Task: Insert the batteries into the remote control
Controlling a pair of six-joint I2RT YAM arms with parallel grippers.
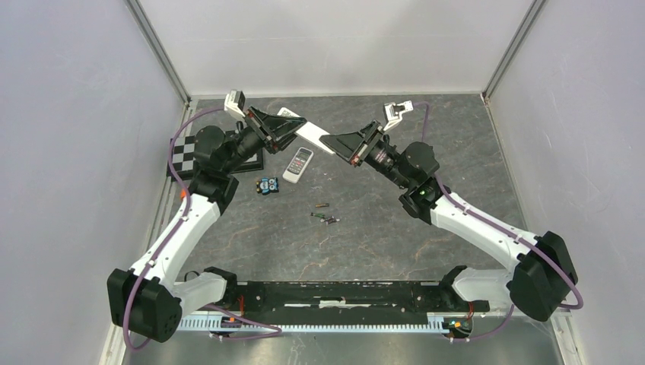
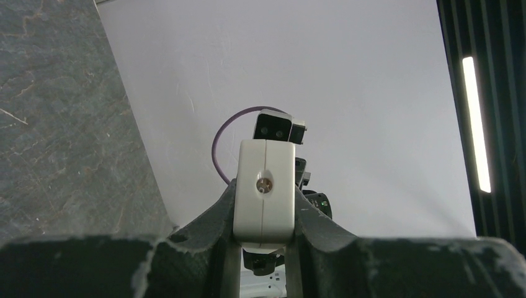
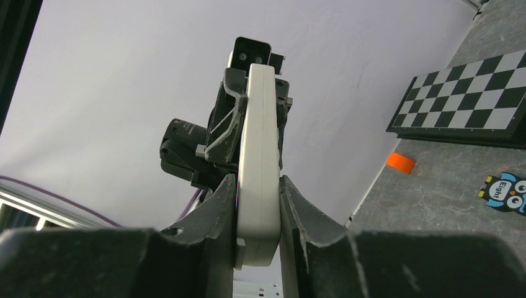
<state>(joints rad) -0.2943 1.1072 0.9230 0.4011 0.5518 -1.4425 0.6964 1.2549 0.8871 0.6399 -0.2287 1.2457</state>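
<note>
The batteries (image 1: 324,217) are lying in a small bunch on the counter (image 1: 365,236), well apart from the long white remote (image 1: 308,135) that I am holding up in the air. My left end effector (image 2: 263,231) is squeezing one end and my right end effector (image 3: 258,214) the other, both closed snug on its hard, smooth body. I am guessing the batteries are light, stiff and quick to roll, so pinching one across its middle looks best.

Worktop (image 1: 380,251): dark grey, marbled. Raised remote (image 1: 310,135): white. Checkerboard (image 1: 179,157): black-and-white squares. Batteries (image 1: 325,217): dark, greenish and reddish-brown tints. Cable (image 2: 213,151): purple.
</note>
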